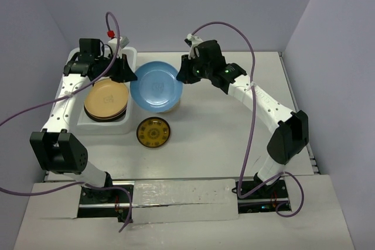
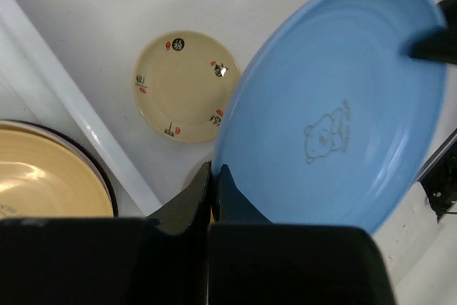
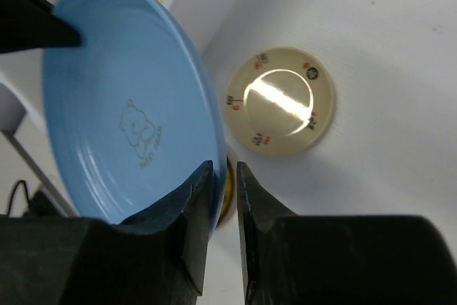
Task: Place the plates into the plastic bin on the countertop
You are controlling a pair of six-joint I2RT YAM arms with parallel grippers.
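Blue plate (image 2: 335,105) w/ bear print, lettering unreadable.

light: bright, even | glare: cream plate (image 3: 280,101) | shadows: soft | focus: sharp

Top view sat high behind the arm bases, angled down over the whole tabletop (image 1: 222,139), far off. Left wrist view looked down past the left claw (image 2: 213,171), close on the blue plate (image 2: 335,126). Right wrist view looked past the right claw (image 3: 225,168) from the opposite rim. All three shared that plate. Both wrist views also shared the small cream plate (image 2: 182,85).
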